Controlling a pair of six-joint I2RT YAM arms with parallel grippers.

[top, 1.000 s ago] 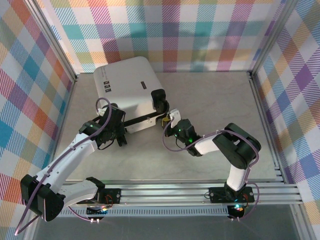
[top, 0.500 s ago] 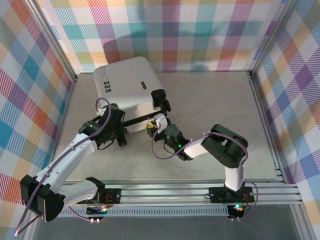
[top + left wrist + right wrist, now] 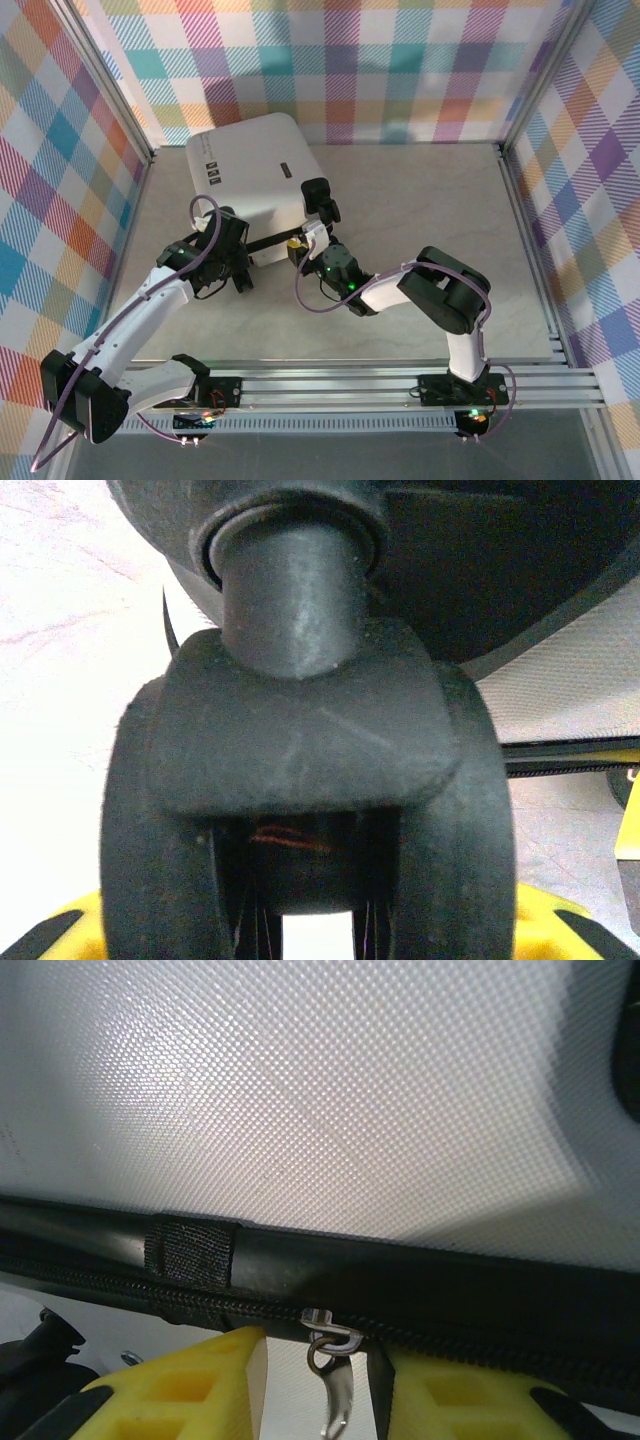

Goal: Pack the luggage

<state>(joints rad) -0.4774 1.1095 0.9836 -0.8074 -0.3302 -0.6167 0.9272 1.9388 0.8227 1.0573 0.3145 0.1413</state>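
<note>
Luggage (image 3: pixel 250 180): a small white case. It lies flat on the desk (image 3: pixel 430 210), far back on the left, close to the back wall.
Lid: down. The two halves sit together.
Inside: hidden, because the case is shut. I cannot tell what is in it.
Shell: white with tiny bumps all over in the right wrist view. On top are a few small dark marks (image 3: pixel 211 165) and a dark handle (image 3: pixel 285 167).
Zipper (image 3: pixel 460 1338): a black band along the near side of the case. A small silver pull (image 3: pixel 336 1385) hangs from it.
Wheels: black. One wheel (image 3: pixel 300 780) is at the near left corner. Another one (image 3: pixel 320 198) sticks out at the near right corner.
Left tool (image 3: pixel 238 275): at the near left corner of the case. Its yellow fingers (image 3: pixel 55 932) stand wide apart with the black wheel between them. I cannot tell if they squeeze the wheel or only sit beside it.
Right tool (image 3: pixel 297 246): at the near side of the case, right up against the zipper. Its yellow fingers (image 3: pixel 190 1390) are a little apart. The silver pull hangs in the gap, and the fingers are not pressed on it.
Walls (image 3: pixel 400 60): bright checks in many colors, on three sides of the desk.
</note>
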